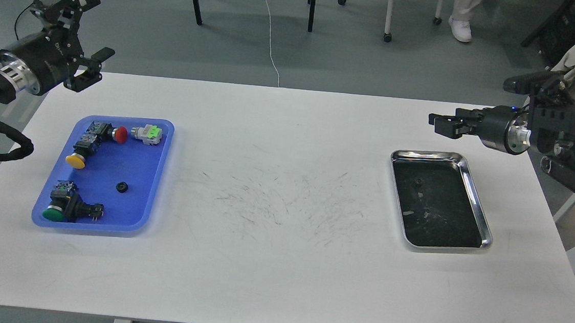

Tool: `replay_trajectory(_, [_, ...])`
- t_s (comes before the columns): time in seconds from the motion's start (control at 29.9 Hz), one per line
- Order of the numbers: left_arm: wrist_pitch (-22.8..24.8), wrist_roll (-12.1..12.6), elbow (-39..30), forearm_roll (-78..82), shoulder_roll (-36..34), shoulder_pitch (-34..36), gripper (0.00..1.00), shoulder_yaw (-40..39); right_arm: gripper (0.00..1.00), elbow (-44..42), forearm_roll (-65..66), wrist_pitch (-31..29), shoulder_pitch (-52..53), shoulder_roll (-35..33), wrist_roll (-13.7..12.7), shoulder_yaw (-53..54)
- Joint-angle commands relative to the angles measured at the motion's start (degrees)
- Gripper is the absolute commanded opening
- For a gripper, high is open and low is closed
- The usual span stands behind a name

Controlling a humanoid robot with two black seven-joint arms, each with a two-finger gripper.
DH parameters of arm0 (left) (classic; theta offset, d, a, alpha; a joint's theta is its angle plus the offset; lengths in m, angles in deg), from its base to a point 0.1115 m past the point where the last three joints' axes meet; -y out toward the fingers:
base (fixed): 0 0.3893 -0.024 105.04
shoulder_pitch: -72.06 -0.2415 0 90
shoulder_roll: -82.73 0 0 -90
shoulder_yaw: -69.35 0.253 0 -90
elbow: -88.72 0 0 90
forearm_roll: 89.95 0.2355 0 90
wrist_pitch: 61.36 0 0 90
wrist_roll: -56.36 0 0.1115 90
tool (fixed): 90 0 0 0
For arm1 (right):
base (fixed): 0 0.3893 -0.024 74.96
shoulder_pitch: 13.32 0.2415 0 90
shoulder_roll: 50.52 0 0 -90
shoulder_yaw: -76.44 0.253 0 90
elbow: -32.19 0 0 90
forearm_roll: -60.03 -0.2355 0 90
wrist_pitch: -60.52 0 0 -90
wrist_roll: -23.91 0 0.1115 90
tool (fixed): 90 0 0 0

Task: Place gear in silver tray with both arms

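on the white table [269, 263] there are two trays, well apart from each other. the blue plastic tray [149, 191] lies at the left side, and the silver tray [474, 197] lies at the right side, with a shiny raised rim and a dark scratched bottom. the gear [122, 187], a small black ring-shaped piece, lies on the blue floor of the plastic tray, a little right of its centre and apart from the other parts. around it in the same tray are a red push button [120, 134] and a yellow push button [75, 161] near the far left, a grey and green switch part [147, 134] at the far right corner, and a green push button [58, 210] at the near left corner. a small dark thing [418, 181] sits inside the silver tray near its far end; i cannot tell what it is. the left gripper [95, 33] hangs in the air behind the far left corner of the table, its two fingers spread wide and holding nothing. the right gripper [437, 123] hovers above the table just behind the silver tray, pointing to the left; its fingers look close together, but i cannot tell for sure.
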Motion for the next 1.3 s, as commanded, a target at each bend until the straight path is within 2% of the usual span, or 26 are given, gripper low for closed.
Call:
replay_trajectory(0.0, [-1.4,-1.0,-3.7,4.7,-2.5,0.4,0.98,0.5,0.77,-0.3,-4.4,0.0,-0.6,-2.1,0.0,3.8])
replay_trajectory(0.1, [-2.2,-2.0,-6.1,8.2,-2.8,0.4,0.98,1.4,0.80,-0.4,-8.6,0.0,-2.7,-3.3,0.0,8.4])
replay_trajectory(0.2, [-2.8,-4.2,-7.7,8.9,-2.5,0.0,0.98,2.1,0.84,-0.3,-11.3,0.0,-5.5,-3.5,0.0,13.5])
replay_trajectory(0.4, [-4.3,-4.8,-8.7,13.9,-1.9,-1.6,0.98,5.1,0.84,-0.2,-11.4,0.0,-8.4,-3.4,0.0,20.3])
replay_trajectory(0.47, [-4.3,-5.4,-11.9,16.6,-3.7,-1.7,0.98,5.9,0.84,-0.1,-11.7,0.1,-9.6,-3.5,0.0,22.4])
replay_trajectory(0.6, [-3.9,-5.8,-20.4,21.6,-12.6,-1.3,0.98,9.8,0.90,-0.1,-15.4,0.1,-11.7,-3.6,0.0,26.2])
replay_trajectory(0.7, [-3.6,-6.5,-23.7,27.6,-15.4,-1.7,0.98,10.7,0.90,0.0,-18.4,0.4,-12.3,-3.5,0.0,27.2])
replay_trajectory(0.97, [-4.8,-6.6,-26.6,42.7,-15.6,-1.7,0.98,10.9,0.90,0.4,-25.3,1.1,-13.8,-3.3,0.0,28.2])
replay_trajectory(1.27, [-10.2,-7.0,-26.2,58.7,-14.3,-5.0,0.91,11.0,0.91,0.9,-25.4,1.9,-17.1,-3.5,0.0,33.2])
